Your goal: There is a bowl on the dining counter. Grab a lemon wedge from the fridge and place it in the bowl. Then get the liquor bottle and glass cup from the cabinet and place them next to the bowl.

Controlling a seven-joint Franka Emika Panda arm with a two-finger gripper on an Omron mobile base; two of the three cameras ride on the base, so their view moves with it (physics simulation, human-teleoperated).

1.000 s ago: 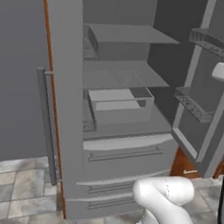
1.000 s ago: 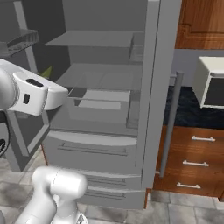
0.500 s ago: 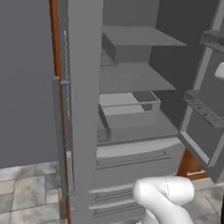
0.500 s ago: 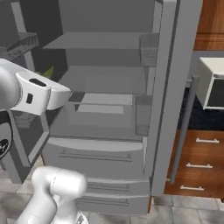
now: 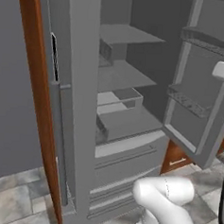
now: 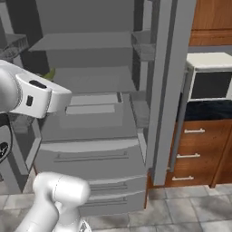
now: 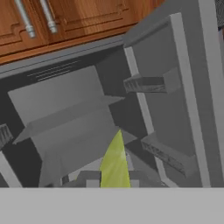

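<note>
The grey fridge (image 5: 121, 76) stands with both doors swung open, its shelves and a clear drawer bare; it also faces me in the right base view (image 6: 90, 122) and the hand view (image 7: 65, 109). The lemon wedge (image 7: 114, 164), a yellowish-green sliver, stands up between the tips of my gripper (image 7: 114, 181), which is shut on it. In the right base view a bit of the lemon wedge (image 6: 49, 74) peeks above my white forearm, in front of the fridge's middle shelf. The hand looks up into the fridge from outside it.
The fridge's left door (image 5: 76, 106) and right door (image 5: 200, 91) jut out toward me on both sides. A white microwave (image 6: 210, 79) sits above wood drawers (image 6: 195, 154) right of the fridge. Brown cabinet doors (image 7: 87, 17) with grey bar handles hang above the fridge.
The whole picture has shifted in both base views, so the base has moved; the fridge now looks closer and seen more from the side. The arm keeps its pose with the wedge.
</note>
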